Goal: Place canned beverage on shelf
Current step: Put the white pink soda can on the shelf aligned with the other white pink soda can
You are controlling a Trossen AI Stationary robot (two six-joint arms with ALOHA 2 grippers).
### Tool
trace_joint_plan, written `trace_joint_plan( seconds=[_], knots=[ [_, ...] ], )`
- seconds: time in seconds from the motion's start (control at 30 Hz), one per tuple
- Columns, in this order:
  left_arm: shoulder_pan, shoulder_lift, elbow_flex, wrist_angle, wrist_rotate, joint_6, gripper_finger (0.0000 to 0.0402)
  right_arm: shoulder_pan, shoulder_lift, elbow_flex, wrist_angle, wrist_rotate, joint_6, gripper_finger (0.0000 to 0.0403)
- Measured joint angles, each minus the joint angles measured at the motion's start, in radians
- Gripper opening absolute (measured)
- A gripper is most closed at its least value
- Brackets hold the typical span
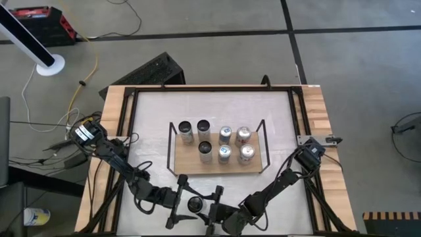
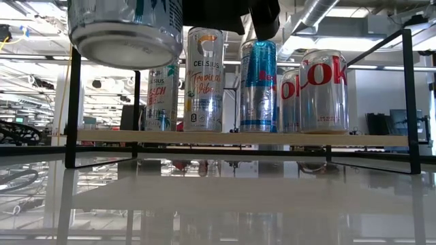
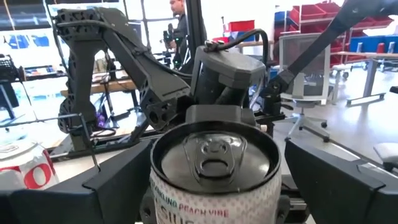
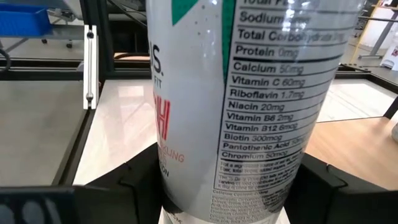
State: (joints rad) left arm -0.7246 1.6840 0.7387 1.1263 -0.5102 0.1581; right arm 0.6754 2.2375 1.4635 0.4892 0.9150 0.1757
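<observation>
A slim white can [image 1: 195, 204] with red lettering is held in the air near the table's near edge, between my two grippers. In the low view its bottom [image 2: 126, 41] hangs well above the table. My left gripper [image 1: 189, 203] comes at it from the left and my right gripper [image 1: 203, 207] from the right; only the right is shut on it. The shelf [image 1: 217, 168], a wooden board with black wire ends, stands at mid-table and holds several upright cans [image 2: 259, 85]. My left gripper has a finger [image 3: 118, 174] near each of two opposite sides of the can's wall just under its top rim [image 3: 163, 186], coming level from the table's left. The can stands upright, pull tab up. My right gripper pinches the can's printed wall [image 4: 186, 180] between its two fingers [image 4: 124, 186], coming level from the table's right, lower on the can than the left. The can is upright and lifted clear of the table.
The board's near-left place [image 1: 186, 157] is bare; the other places hold cans, among them two red-lettered cola cans [image 2: 320, 85]. Black rails and a wooden frame [image 1: 113, 112] border the table. A person [image 3: 179, 18] stands far off in the room.
</observation>
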Motion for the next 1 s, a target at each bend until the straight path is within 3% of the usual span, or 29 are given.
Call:
trace_joint_plan(
  seconds=[0.27,0.5,0.8,0.87,1.0],
  knots=[
    [0.000,-0.001,0.000,-0.010,0.000,-0.003,0.0319,0.000,0.000,0.000,0.002,0.000,0.000,0.0270],
    [0.000,-0.001,-0.001,-0.013,-0.004,-0.005,0.0237,0.000,0.000,0.000,0.003,0.001,0.000,0.0270],
    [-0.001,-0.001,-0.001,-0.020,-0.001,-0.002,0.0233,0.005,0.000,0.001,-0.002,0.002,-0.001,0.0270],
    [-0.001,-0.001,-0.001,-0.021,0.000,0.001,0.0233,0.006,-0.001,0.001,-0.006,0.003,0.000,0.0280],
    [-0.004,-0.005,-0.002,-0.032,0.004,0.025,0.0233,0.010,-0.003,0.002,-0.014,0.005,-0.013,0.0340]
  ],
)
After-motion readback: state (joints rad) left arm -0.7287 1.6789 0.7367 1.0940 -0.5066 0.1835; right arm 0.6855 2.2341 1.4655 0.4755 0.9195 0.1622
